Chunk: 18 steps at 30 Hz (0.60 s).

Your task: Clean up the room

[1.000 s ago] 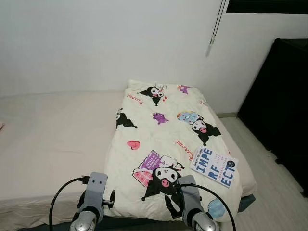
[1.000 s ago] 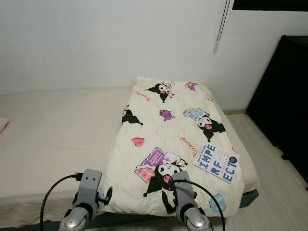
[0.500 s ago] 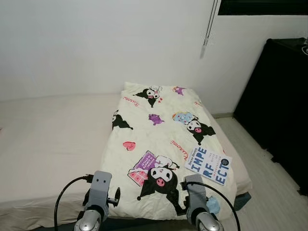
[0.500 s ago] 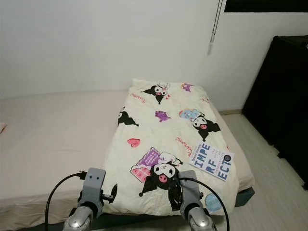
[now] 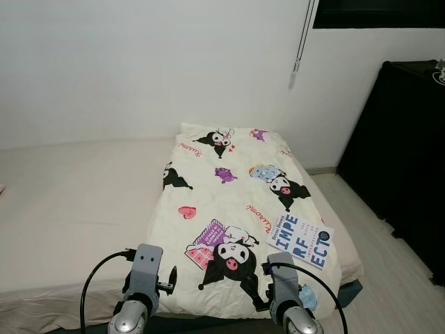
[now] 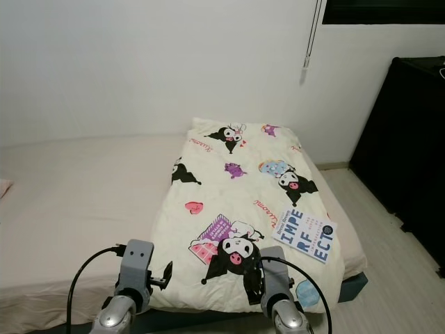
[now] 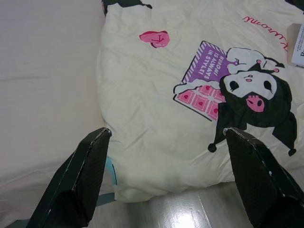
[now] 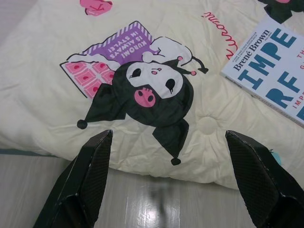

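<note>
Nothing tidied yet, I judge: both my left claw (image 7: 166, 175) and right claw (image 8: 166, 175) hang released, the book (image 5: 300, 241) ahead of the right claw on the bed (image 5: 76, 202).

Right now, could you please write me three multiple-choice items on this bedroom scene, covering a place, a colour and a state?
1. Where does the book lie?
A. on the floor
B. on the blanket's near right part
C. against the wall

2. What colour are the book's big letters?
A. blue
B. red
C. green

3. How do the left gripper and right gripper stand?
A. both open, holding nothing
B. both shut on the blanket
C. one holds the book

Key: 1 B, the book rests on the cartoon blanket near the bed's right edge. 2 A, the cover letters are blue on white. 3 A, each wrist view shows fingers spread wide above the blanket's edge.
</note>
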{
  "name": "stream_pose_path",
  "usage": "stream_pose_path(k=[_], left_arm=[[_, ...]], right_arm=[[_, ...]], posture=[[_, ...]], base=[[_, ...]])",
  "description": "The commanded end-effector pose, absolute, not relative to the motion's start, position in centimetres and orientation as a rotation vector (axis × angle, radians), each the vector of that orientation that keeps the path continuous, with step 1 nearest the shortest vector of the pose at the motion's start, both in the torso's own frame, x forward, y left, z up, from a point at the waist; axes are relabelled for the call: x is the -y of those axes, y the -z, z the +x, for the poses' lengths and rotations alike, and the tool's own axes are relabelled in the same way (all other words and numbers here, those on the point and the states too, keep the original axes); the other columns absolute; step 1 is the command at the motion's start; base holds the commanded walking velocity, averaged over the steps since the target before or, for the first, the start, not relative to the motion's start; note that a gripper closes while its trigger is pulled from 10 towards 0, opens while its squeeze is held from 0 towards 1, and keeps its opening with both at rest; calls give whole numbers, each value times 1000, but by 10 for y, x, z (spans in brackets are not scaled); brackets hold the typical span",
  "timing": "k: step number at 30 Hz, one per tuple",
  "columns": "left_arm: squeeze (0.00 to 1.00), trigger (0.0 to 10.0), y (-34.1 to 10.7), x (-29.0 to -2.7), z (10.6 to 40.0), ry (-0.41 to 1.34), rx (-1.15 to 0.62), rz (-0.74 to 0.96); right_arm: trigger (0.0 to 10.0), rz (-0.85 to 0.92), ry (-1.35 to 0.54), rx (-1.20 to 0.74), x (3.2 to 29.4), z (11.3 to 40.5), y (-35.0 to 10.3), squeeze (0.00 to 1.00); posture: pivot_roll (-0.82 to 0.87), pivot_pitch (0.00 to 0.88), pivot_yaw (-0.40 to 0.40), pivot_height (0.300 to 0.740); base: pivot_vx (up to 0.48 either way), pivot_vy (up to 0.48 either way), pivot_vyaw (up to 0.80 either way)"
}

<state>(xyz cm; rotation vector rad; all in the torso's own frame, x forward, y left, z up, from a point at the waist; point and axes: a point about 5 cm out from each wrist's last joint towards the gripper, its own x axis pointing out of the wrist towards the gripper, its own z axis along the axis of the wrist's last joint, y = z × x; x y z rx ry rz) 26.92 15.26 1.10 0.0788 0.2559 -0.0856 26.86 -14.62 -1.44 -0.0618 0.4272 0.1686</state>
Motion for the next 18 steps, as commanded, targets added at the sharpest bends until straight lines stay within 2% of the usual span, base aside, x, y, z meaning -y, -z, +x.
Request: stream_pose_path(k=[1,18], left_arm=[[0,10000,-10,-152,266,82,-252,57],[0,10000,-10,-153,264,80,-249,45]], right_arm=[[10000,-50,-157,-424,148,267,15,0],[10000,-54,-164,-427,148,268,15,0]], posture=[[-13,42,-28,740],[-12,47,-33,740]], base=[[285,0,0],[345,0,0]])
